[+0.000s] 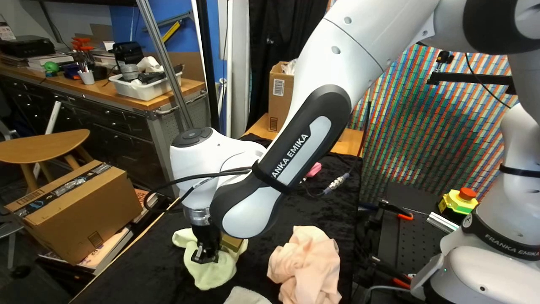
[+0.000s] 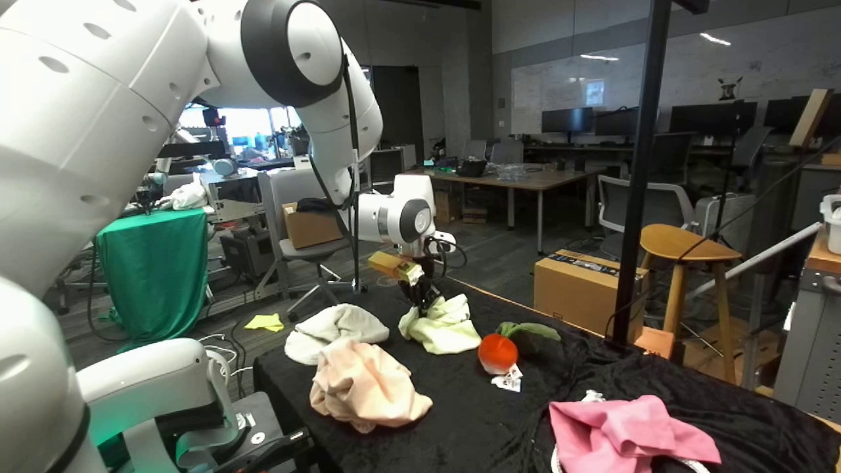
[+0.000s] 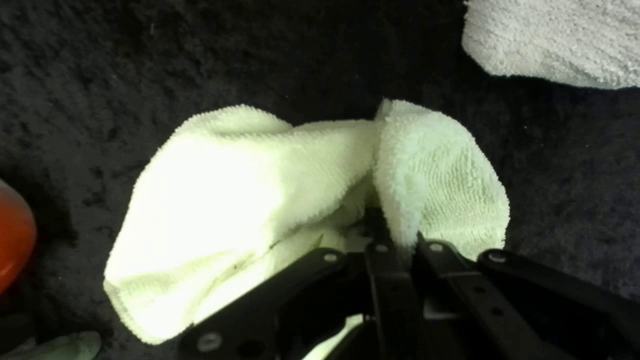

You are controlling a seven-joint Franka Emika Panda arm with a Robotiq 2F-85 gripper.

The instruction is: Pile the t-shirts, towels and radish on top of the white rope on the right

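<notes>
A pale green towel (image 2: 447, 332) lies bunched on the black cloth; it fills the wrist view (image 3: 210, 195). My gripper (image 3: 400, 240) points down into it, its fingers close together with a towel fold pinched between them. A whitish towel (image 2: 338, 328) and a peach t-shirt (image 2: 368, 387) lie beside it, and both show in an exterior view (image 1: 306, 266). The red radish (image 2: 497, 353) with green leaves lies on the towel's other side. A pink t-shirt (image 2: 624, 430) lies over the white rope (image 2: 593, 396), which is mostly hidden and peeks out at its edges.
The table under the black cloth (image 1: 143, 270) has a wooden edge beyond the gripper. A cardboard box (image 2: 578, 289) and a stool (image 2: 686, 243) stand past that edge. The robot base and an emergency stop (image 1: 459, 202) are at the near side. Cables (image 1: 168, 185) hang from the wrist.
</notes>
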